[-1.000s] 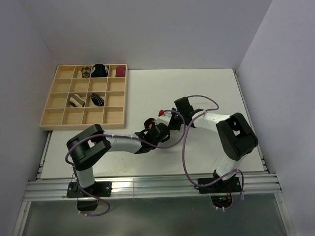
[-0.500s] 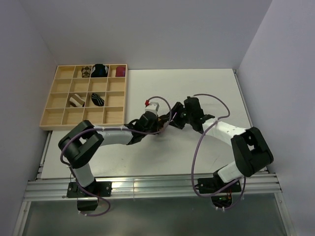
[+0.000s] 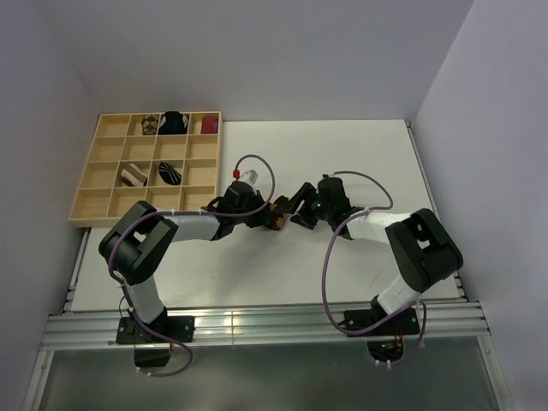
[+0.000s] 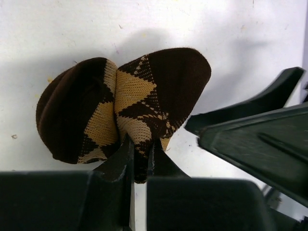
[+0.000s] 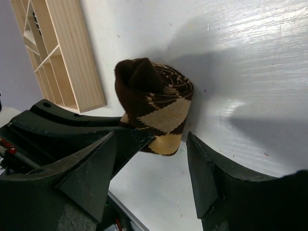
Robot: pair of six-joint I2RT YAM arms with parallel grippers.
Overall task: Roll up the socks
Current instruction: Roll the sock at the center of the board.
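The argyle sock [image 4: 130, 106], dark brown with tan diamonds, lies rolled into a plump bundle on the white table [image 3: 342, 154], about midway between its left and right edges. The bundle shows two rounded lobes with a tan-patterned fold between them, and the left gripper [image 4: 140, 147] pinches its lower edge (a thin flap of knit between the closed fingertips). Two of the others lie in the wooden tray [image 3: 86, 216] at the table's far left corner, in neighbouring compartments of the third row from the far edge. These are the striped sock [image 3: 133, 175], brown and cream, and to its right the black sock [image 3: 169, 173] with thin white lines. Both seem bundled, though they are small in the overhead view.
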